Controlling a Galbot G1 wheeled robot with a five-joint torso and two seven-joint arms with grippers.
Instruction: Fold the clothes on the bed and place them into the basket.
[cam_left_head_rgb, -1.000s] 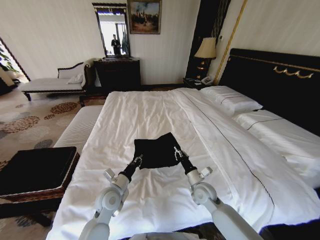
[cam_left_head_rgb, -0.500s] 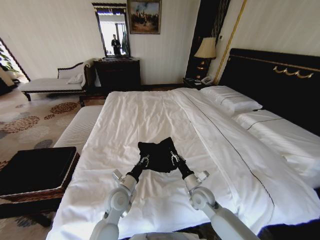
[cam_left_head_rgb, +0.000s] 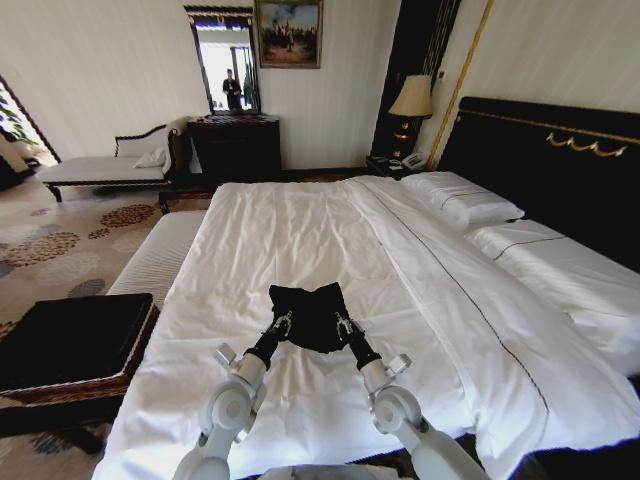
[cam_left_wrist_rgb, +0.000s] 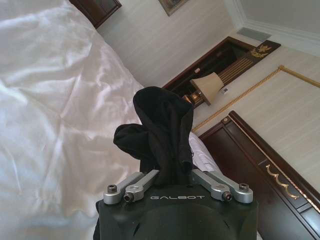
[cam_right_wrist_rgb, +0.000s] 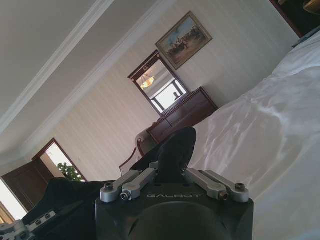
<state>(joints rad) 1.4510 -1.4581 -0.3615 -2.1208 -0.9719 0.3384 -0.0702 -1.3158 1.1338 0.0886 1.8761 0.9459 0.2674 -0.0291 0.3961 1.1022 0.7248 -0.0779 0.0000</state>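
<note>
Two arms reach out over the near end of the bed, whose white duvet spreads wide toward the pillows and the black headboard at its right side. Beside the bed's near left corner stands the basket, its black lining facing up. Bunched near the bed's near edge, about midway across, the T-shirt is gathered into a dark crumpled bundle between the two grippers. On the shirt's left side, the left gripper is clamped on a fold of the black fabric, which rises in a rumpled peak beyond its fingers in the left wrist view. Close alongside, the right gripper pinches the shirt's right side, cloth standing up between its fingers.
</note>
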